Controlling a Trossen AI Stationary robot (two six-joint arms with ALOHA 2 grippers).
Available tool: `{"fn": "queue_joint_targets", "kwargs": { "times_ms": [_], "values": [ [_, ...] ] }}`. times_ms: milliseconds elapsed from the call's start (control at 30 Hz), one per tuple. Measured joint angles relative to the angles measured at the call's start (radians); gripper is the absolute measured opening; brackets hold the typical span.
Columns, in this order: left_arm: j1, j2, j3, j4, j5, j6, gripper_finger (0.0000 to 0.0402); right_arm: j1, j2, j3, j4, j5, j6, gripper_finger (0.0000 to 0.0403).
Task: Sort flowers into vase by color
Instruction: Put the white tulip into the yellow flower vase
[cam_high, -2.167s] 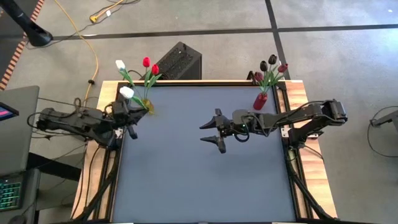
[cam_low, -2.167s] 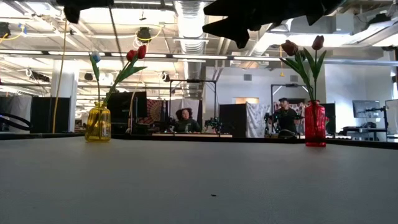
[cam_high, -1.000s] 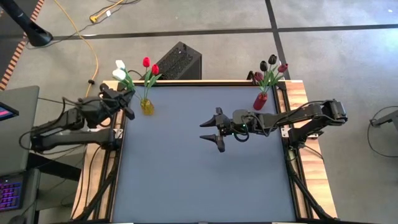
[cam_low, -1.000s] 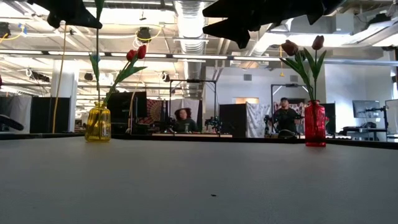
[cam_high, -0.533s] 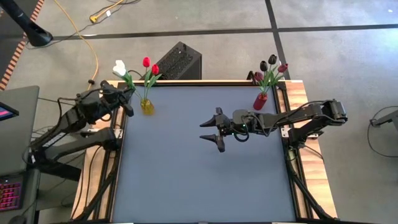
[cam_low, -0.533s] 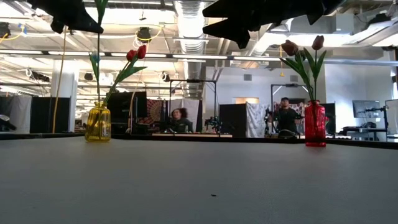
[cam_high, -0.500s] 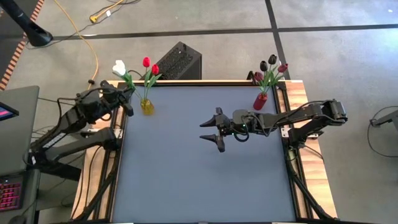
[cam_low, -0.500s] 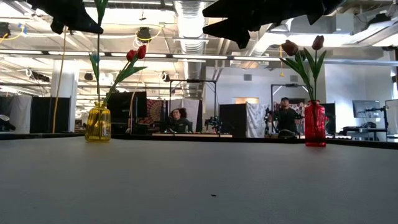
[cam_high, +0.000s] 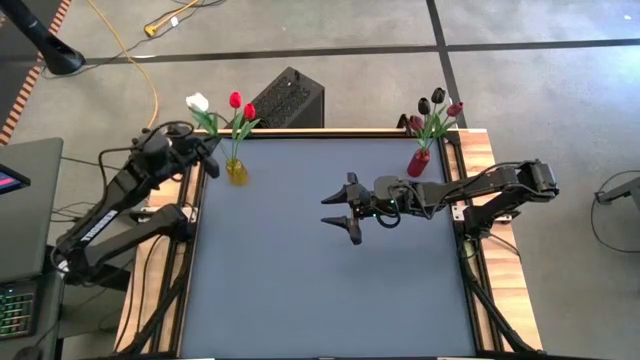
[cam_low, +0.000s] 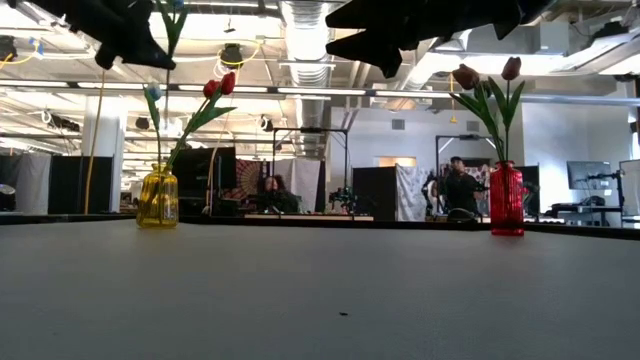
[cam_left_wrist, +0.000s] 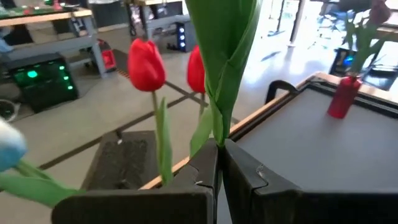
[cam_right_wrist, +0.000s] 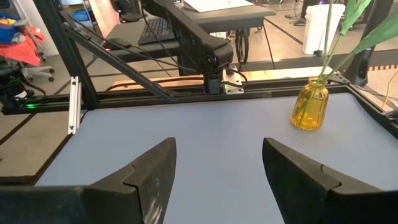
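White-headed artificial tulip (cam_high: 197, 101): light, floppy; left gripper (cam_high: 205, 157) jaws clamped low on stem. Right gripper (cam_high: 338, 211) jaws wide, empty.

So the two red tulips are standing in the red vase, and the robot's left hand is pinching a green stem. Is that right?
Not quite. The two red tulips stand in the yellow vase, as the high view shows; the red vase holds dark ones. The rest is right: the left hand is shut on a green stem, seen in the left wrist view.
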Motion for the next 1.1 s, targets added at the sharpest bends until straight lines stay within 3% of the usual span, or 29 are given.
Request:
{"fn": "queue_joint_targets", "kwargs": {
  "times_ms": [400,733,867,1100],
  "values": [
    [0.040,0.029,-0.007,-0.045,0.026,-0.029,0.0000,-0.001,0.000,0.000,-0.007,0.000,-0.018,0.0265],
    [0.040,0.029,-0.194,0.093,0.024,-0.071,0.0000,-0.006,0.000,0.000,-0.009,0.000,-0.018,0.0265],
    [0.040,0.029,-0.237,0.094,-0.029,-0.077,0.0000,-0.005,0.000,0.000,-0.026,0.000,-0.018,0.0265],
    [0.039,0.027,-0.260,0.083,-0.036,-0.125,0.0006,-0.006,0.000,0.000,-0.023,0.000,-0.026,0.0265]
  ]
}}
